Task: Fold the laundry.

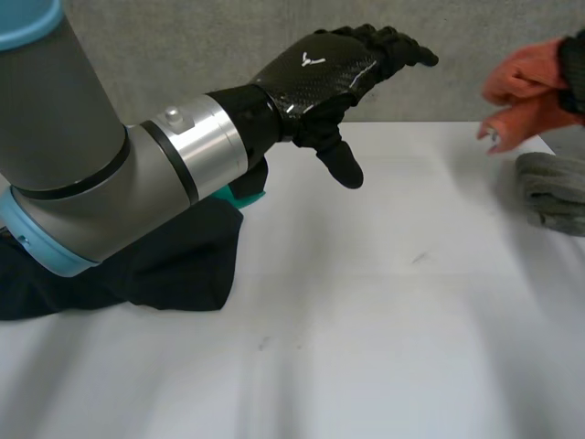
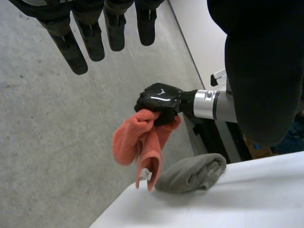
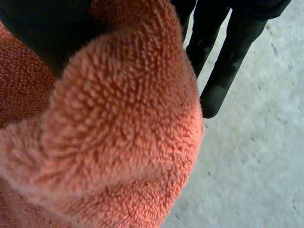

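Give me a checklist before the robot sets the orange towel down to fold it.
1. Right robot hand grips towel: ok, fingers curled round it.
2. Towel spread out: not ok, bunched and dangling.
3. Towel's tip off the table: cannot tell.
4. Left robot hand free: ok, open, raised over the table.
5. Grey cloth out of the way: not ok, it lies at the table's corner beside the towel.

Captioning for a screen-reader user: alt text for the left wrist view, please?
The right robot hand clutches a bunched orange towel in the air, its lower end hanging beside a crumpled grey cloth at the edge of the white table. The left robot hand has straight fingers, holding nothing.
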`<action>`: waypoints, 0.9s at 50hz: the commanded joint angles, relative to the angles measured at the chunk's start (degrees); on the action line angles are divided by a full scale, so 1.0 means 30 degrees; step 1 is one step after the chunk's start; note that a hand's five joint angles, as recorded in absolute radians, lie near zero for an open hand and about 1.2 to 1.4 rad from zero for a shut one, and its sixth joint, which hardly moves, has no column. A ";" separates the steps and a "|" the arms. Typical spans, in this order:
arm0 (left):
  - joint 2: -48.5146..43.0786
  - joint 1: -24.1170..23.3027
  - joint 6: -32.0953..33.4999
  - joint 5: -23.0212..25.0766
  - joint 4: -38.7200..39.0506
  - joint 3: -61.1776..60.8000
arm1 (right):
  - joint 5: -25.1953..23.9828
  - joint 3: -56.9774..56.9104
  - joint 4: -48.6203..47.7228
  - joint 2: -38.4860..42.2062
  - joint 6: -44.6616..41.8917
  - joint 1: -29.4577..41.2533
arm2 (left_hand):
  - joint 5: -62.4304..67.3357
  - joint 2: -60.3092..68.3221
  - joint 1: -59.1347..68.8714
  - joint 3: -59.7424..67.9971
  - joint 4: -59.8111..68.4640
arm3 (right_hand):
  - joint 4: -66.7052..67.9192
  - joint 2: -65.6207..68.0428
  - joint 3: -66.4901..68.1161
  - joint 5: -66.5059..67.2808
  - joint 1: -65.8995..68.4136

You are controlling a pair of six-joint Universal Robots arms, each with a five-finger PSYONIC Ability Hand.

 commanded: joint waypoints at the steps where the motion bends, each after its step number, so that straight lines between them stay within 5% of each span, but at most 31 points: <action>1: -0.0219 -0.0094 0.0092 0.0025 -0.0028 -0.0619 | -0.1631 -0.1671 -0.0424 0.4233 -0.0023 -0.3067 | -0.0542 -0.0313 -0.0075 -0.0325 -0.0201 | 0.3813 0.4648 0.4664 0.6020 0.6843; 7: -0.0746 -0.0094 0.0092 -0.0062 -0.0028 -0.0737 | -0.3243 -0.1675 -0.0131 0.6439 -0.1368 -0.4361 | -0.0487 -0.0257 -0.0019 -0.0269 -0.0146 | 0.3813 0.4648 0.4664 0.6020 0.6843; 16: -0.0717 -0.0123 0.0122 -0.0062 -0.0028 -0.0795 | -0.4358 0.0111 0.0104 0.5359 -0.4829 -0.6324 | -0.0486 -0.0257 -0.0019 -0.0269 -0.0145 | 0.3813 0.4648 0.4664 0.6020 0.6843; 19: -0.0688 -0.0123 0.0092 -0.0062 -0.0028 -0.0766 | -0.4300 0.0464 0.0104 0.5006 -0.4391 -0.6500 | -0.0486 -0.0257 -0.0019 -0.0269 -0.0145 | -1.9520 -1.8686 -1.8669 -1.7313 -1.6490; 27: -0.0541 -0.0679 0.0063 -0.0062 -0.0145 -0.0795 | -0.4065 0.2835 0.1712 0.0821 0.0060 -0.7407 | -0.0486 -0.0257 -0.0019 -0.0269 -0.0145 | -1.9520 -1.8686 -1.8669 -1.7313 -1.6490; 32: -0.0454 -0.1411 0.0034 -0.0062 -0.0204 -0.0854 | -0.4007 0.3893 0.5398 -0.3019 0.1441 -0.9135 | -0.0486 -0.0257 -0.0019 -0.0269 -0.0145 | -1.9520 -1.8686 -1.8669 -1.7313 -1.6490; 34: -0.0424 -0.1471 0.0034 -0.0062 -0.0204 -0.0941 | -0.3570 0.3631 0.6950 -0.3431 0.1441 -0.9720 | -0.0486 -0.0257 -0.0019 -0.0269 -0.0145 | -1.9520 -1.8686 -1.8669 -1.7313 -1.6490; 40: 0.0160 -0.1559 0.0005 -0.0237 -0.0029 -0.1206 | 0.2396 -0.0784 1.3190 -0.3609 -0.1737 -1.1628 | -0.0431 -0.0201 0.0037 -0.0213 -0.0090 | -1.9520 -1.8686 -1.8669 -1.7313 -1.6490; 45: 0.0893 -0.1354 0.0004 -0.2634 0.0205 -0.0241 | 0.3552 -0.1733 1.0307 -0.3929 -0.3218 -1.0520 | -0.0374 -0.0145 0.0094 -0.0157 -0.0033 | -1.9520 -1.8686 -1.8669 -1.7313 -1.6490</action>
